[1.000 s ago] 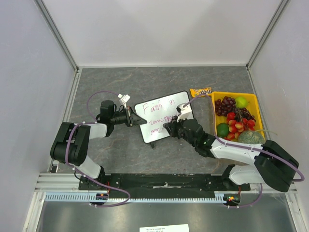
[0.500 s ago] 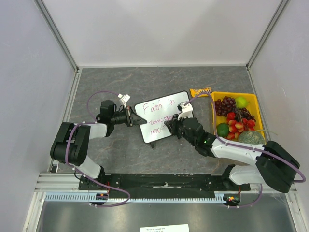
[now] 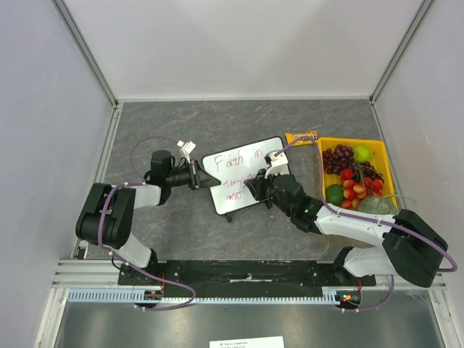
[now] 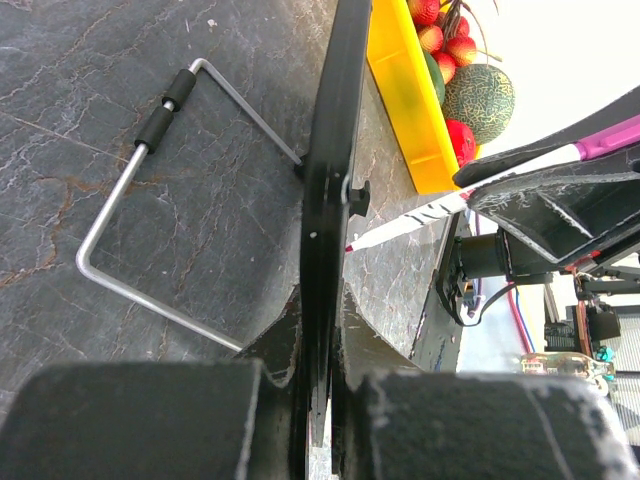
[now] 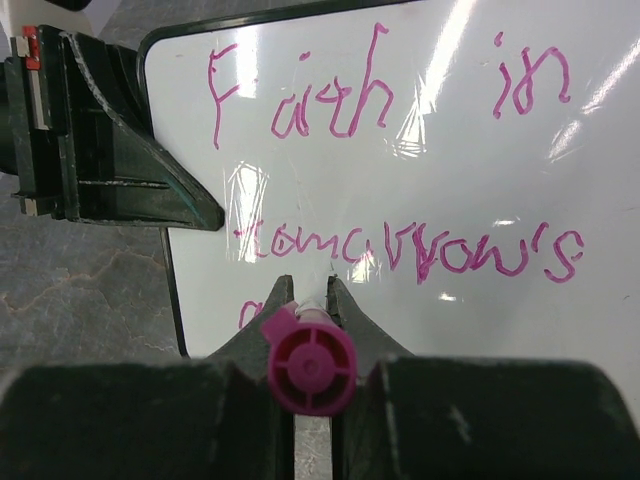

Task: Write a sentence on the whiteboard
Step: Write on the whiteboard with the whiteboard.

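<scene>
The whiteboard [image 3: 243,174] stands tilted in the table's middle. My left gripper [image 3: 201,180] is shut on its left edge; the left wrist view shows the black frame [image 4: 328,180] edge-on between the fingers. The sentence [image 5: 400,170] reads "Faith in tomorrow's" in pink, with a third line begun at the lower left [image 5: 245,315]. My right gripper [image 3: 255,190] is shut on a pink marker [image 5: 311,362], tip against the board's lower part. The marker also shows in the left wrist view [image 4: 420,215], tip touching the board.
A yellow tray [image 3: 384,156] of grapes, limes and red fruit sits right of the board, with a snack packet [image 3: 301,137] behind it. The board's wire stand [image 4: 150,190] rests on the grey table. Walls enclose the table on three sides.
My right gripper has shifted the marker slightly along the third line, adding more pink strokes there. The left gripper and the board have stayed still.
</scene>
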